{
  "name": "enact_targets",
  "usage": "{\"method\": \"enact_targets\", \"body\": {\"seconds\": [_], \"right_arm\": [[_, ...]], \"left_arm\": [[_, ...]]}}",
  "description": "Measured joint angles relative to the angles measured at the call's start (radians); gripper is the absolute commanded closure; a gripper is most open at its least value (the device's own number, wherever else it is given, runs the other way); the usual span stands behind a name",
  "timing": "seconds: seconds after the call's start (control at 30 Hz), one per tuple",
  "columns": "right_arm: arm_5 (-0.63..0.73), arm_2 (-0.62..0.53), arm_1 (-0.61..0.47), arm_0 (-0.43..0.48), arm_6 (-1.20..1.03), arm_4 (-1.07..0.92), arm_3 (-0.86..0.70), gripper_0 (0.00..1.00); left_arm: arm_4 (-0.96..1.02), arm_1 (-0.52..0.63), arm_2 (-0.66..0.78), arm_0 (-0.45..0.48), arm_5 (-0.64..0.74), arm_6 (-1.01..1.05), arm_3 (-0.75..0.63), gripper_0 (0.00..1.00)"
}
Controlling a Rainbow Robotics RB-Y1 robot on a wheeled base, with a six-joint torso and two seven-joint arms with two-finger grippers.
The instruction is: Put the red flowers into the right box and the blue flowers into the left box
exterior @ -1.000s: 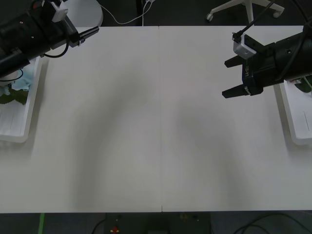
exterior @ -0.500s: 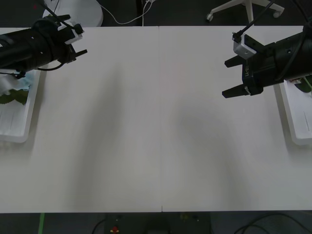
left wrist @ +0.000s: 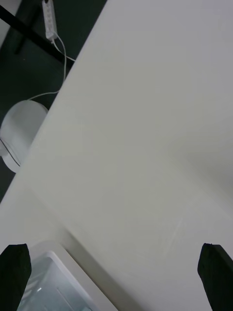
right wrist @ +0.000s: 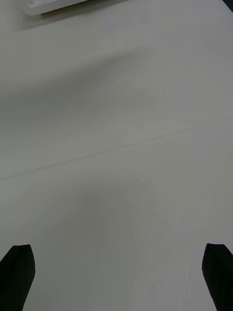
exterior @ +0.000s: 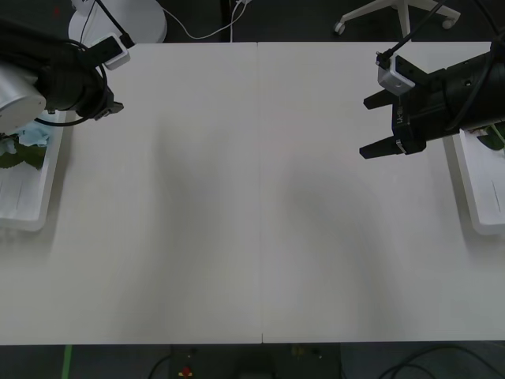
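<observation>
My right gripper hovers open over the table's right side, just inward of the right box; its black fingers hold nothing. A green leaf shows in that box past the arm, and the red flowers are hidden. At the far left, the left box holds pale blue flowers with green leaves. My left gripper is open and empty above the table beside a corner of the left box, near the table's back left.
The white table has a thin seam down its middle. Behind its far edge lie a round white base, a white cable and a chair's foot. A power strip lies on the dark floor.
The left arm has pulled back and turned toward the left box, now covering more of the blue flowers. The right arm has not moved.
</observation>
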Motion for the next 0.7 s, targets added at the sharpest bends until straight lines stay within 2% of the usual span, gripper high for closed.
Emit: {"method": "enact_targets", "body": {"seconds": [0.17, 0.5, 0.6, 0.7], "right_arm": [[0.000, 0.000, 0.000, 0.000, 0.000, 0.000, 0.000, 0.00], [0.000, 0.000, 0.000, 0.000, 0.000, 0.000, 0.000, 0.00], [0.000, 0.000, 0.000, 0.000, 0.000, 0.000, 0.000, 0.00], [0.000, 0.000, 0.000, 0.000, 0.000, 0.000, 0.000, 0.00]], "left_arm": [[0.185, -0.064, 0.140, 0.000, 0.182, -0.271, 0.058, 0.00], [0.544, -0.104, 0.303, 0.004, 0.314, -0.700, 0.177, 0.00], [0.638, -0.106, 0.382, 0.037, 0.357, -0.806, 0.177, 0.00], [0.741, -0.113, 0.506, 0.109, 0.405, -0.916, 0.177, 0.00]]}}
